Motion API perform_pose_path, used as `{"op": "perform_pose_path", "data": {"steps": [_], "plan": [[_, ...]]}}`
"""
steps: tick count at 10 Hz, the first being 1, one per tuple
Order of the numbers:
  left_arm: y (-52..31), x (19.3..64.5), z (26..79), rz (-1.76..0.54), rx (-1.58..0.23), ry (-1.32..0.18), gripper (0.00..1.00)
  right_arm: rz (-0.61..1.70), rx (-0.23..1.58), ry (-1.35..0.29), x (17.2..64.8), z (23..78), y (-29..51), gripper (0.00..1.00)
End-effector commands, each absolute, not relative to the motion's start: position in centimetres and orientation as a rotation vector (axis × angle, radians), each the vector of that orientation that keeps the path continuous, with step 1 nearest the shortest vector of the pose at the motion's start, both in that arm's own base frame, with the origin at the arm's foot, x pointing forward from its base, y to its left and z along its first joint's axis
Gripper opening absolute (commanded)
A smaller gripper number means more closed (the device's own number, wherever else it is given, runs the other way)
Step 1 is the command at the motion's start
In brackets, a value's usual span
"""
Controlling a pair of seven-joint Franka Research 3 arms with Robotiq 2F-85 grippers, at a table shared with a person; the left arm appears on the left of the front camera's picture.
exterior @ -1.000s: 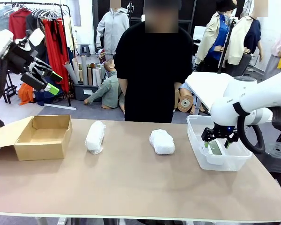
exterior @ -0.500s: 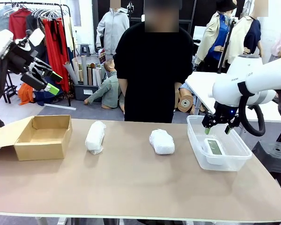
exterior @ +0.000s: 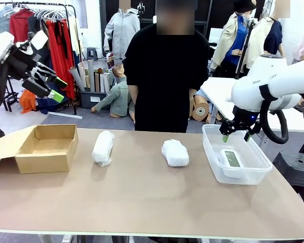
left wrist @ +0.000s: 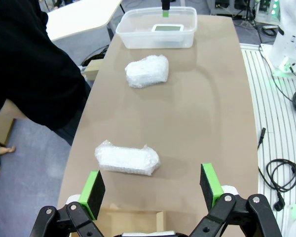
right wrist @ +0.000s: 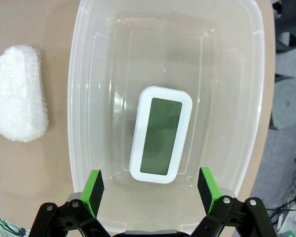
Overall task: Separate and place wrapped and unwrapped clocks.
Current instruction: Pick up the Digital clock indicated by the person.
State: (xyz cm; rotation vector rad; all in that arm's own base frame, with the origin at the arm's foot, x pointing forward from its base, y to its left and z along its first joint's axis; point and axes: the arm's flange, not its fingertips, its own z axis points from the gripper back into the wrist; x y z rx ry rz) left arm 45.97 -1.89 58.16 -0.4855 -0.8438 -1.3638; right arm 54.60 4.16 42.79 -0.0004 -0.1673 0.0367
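The bare white clock (exterior: 232, 159) (right wrist: 161, 134) with a grey screen lies flat in the clear tub (exterior: 257, 152) (right wrist: 74, 94) at the table's right. My right gripper (exterior: 234, 137) (right wrist: 150, 187) hangs open above the tub, nothing between its fingers. Two wrapped clocks lie on the table: one (exterior: 103, 147) (left wrist: 127, 159) left of centre, one (exterior: 175, 153) (left wrist: 147, 70) (right wrist: 17, 101) at centre. My left gripper (exterior: 54, 86) (left wrist: 153, 190) is open, raised high above the table's left end.
An open brown cardboard box (exterior: 45, 147) stands at the table's left end. A person in black (exterior: 164, 71) stands at the far side, behind the middle. The near half of the table holds nothing.
My right gripper rose out of the tub, leaving the bare clock lying inside it. The left arm has not moved.
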Motion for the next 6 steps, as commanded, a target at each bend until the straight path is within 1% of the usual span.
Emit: {"op": "perform_pose_path", "data": {"steps": [1,5,6], "plan": [[-1.8,46.0,58.2,-1.365,-0.494,-0.848,1.00,0.037,0.000,-0.168,54.6,42.8,4.2,1.00],[-1.8,46.0,58.2,-1.365,-0.494,-0.848,1.00,0.037,0.000,-0.166,54.6,42.7,4.2,1.00],[-1.8,46.0,58.2,-1.365,-0.494,-0.848,1.00,0.094,0.037,-0.154,55.1,44.5,4.0,1.00]]}}
